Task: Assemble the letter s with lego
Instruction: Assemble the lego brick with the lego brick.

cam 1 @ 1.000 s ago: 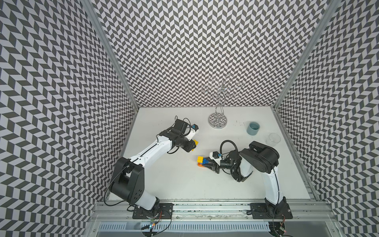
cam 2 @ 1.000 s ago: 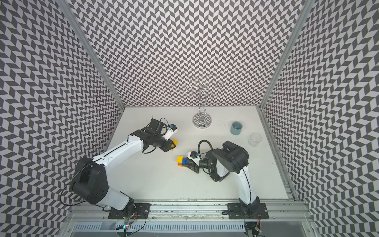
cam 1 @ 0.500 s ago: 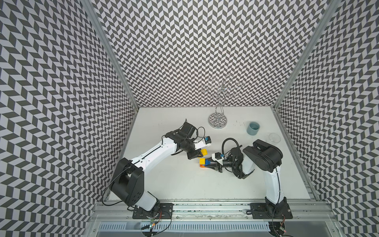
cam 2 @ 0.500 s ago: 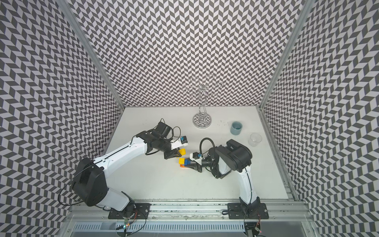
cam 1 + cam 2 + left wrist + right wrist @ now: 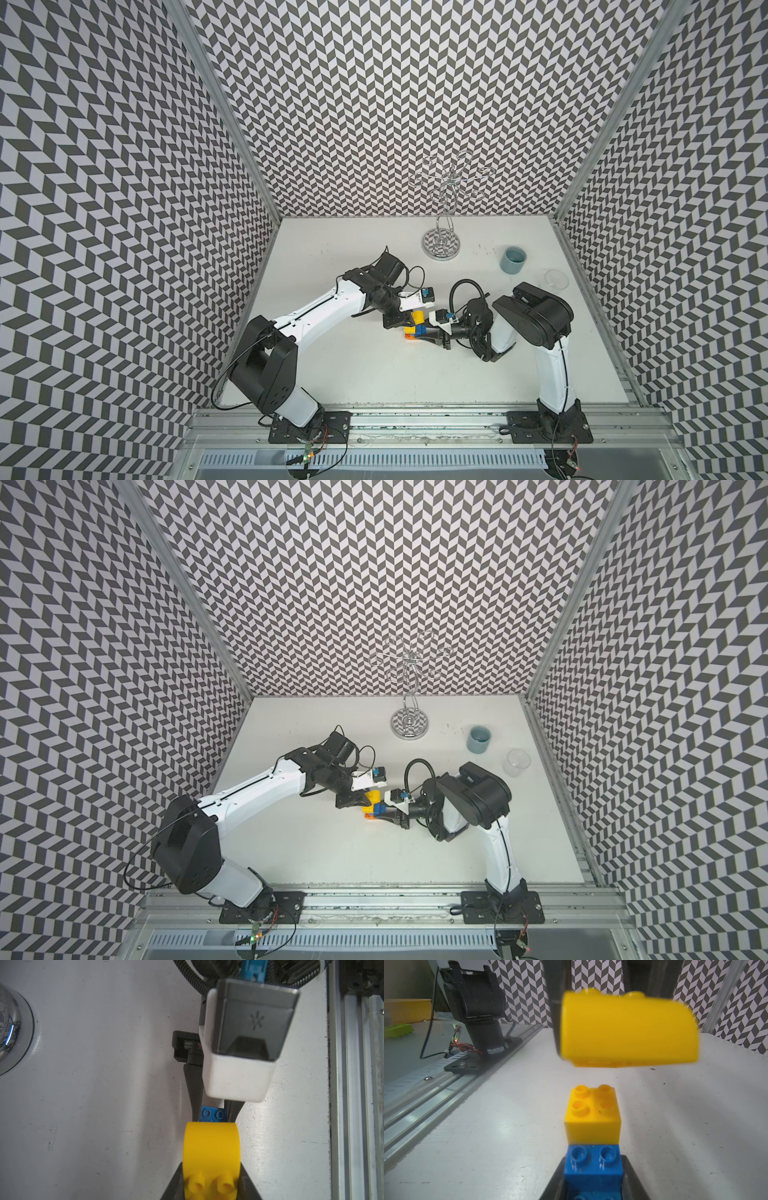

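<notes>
Near the middle of the worktop (image 5: 374,374) the two claws meet tip to tip. The left claw (image 5: 211,1185) is clamped tight on a curved yellow brick (image 5: 212,1147), which hangs just above the part-built letter s (image 5: 411,331) with a gap between them. The right claw (image 5: 594,1186) is closed on that figure's blue brick (image 5: 591,1164). A small yellow brick (image 5: 591,1118) touches the blue one on its far side, and an orange brick (image 5: 409,338) shows beneath them in a top view.

The yellow brick (image 5: 212,1147) and blue brick (image 5: 592,1169) are smooth, shiny plastic; the table (image 5: 374,374) is matt and scuffed.
</notes>
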